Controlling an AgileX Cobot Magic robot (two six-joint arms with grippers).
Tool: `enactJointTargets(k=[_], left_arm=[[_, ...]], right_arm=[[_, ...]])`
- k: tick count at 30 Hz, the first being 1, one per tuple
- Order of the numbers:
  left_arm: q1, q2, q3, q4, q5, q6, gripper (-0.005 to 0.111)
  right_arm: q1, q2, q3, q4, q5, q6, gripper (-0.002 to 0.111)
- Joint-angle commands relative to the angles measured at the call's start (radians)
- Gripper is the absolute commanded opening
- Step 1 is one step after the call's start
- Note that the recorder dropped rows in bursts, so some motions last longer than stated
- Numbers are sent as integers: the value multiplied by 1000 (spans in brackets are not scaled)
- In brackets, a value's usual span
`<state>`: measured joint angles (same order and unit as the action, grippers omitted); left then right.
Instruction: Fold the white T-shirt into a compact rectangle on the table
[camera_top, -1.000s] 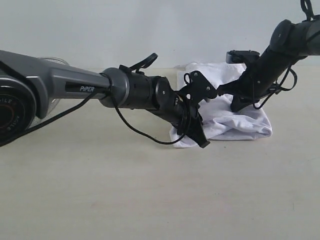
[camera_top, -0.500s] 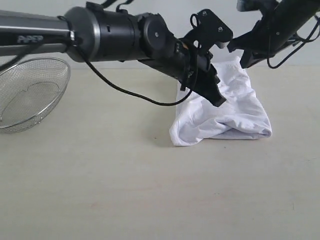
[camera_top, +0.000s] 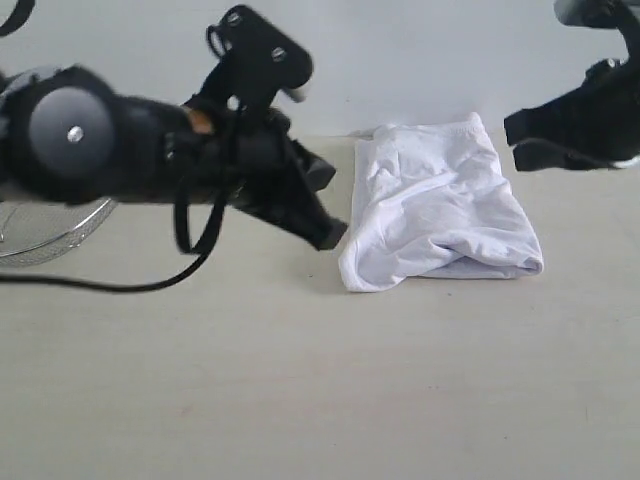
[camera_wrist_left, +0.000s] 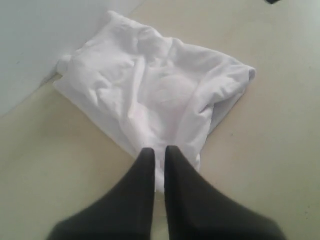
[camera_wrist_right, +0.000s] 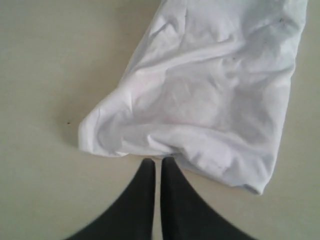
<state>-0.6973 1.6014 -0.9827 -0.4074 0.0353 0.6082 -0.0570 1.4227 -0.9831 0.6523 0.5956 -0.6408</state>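
Shirt: white T-shirt (camera_top: 440, 205), a rumpled rectangle right of centre on the surface (camera_top: 300, 380).
Left: my left gripper (camera_wrist_left: 159, 150) closed, empty, beside its near-left corner.
Right: my right gripper (camera_wrist_right: 158, 161) closed, empty, off its right.
Progress: folds look done; edges want squaring.

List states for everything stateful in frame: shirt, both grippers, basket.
Soft white cotton T-shirt: folded into a wrinkled, rough rectangle, lying on the pale beige wood-grain table, not held.
Left black gripper: shut, holding nothing, by the shirt's edge.
Right black gripper: shut, holding nothing, beside the shirt.
Silver wire-mesh basket: on the table, partly hidden; contents unclear.
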Motion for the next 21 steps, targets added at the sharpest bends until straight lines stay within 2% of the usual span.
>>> enactJointTargets(k=[1, 5, 8, 11, 21], left_arm=[[-1, -103, 204, 1, -155, -106, 4], [-21, -213, 422, 1, -396, -182, 4], [-24, -285, 540, 1, -542, -231, 4], [-24, -332, 592, -1, -565, -231, 4], [-24, -397, 600, 6, -608, -214, 4]], right_arm=[[-2, -151, 247, 269, -150, -252, 0], [-2, -287, 456, 627, -257, -584, 0], [-2, -371, 548, 757, -248, -797, 0], [-2, -426, 606, 805, -222, -845, 0], [-2, -475, 634, 807, -224, -810, 0]])
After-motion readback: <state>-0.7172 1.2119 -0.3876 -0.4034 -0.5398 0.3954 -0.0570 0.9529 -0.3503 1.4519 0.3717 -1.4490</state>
